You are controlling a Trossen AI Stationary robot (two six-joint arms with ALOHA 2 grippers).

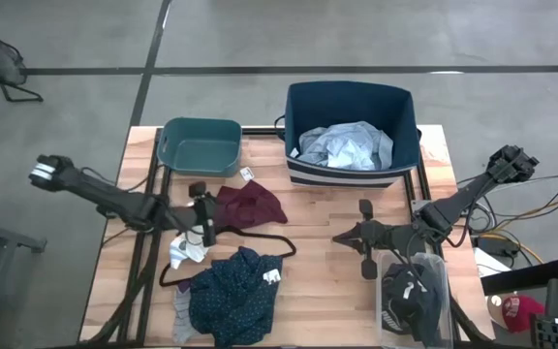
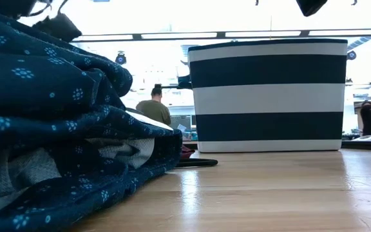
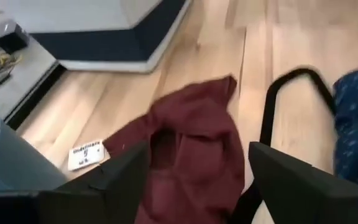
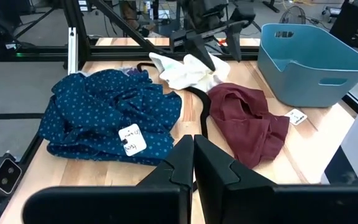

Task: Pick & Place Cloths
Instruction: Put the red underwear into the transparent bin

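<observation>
A maroon piece lies crumpled on the wooden table, left of centre. My left gripper hovers open at its left edge. In the left wrist view its two fingers stand apart on either side of the maroon piece without touching it. Near the front edge lie a navy patterned top and a white piece. A pale grey-blue shirt sits in the striped basket. My right gripper is shut and holds nothing, right of centre.
A thin black hanger lies between the maroon piece and the navy top. A teal tub stands at the far left. A clear box with black pieces sits at the near right. People show in the room behind.
</observation>
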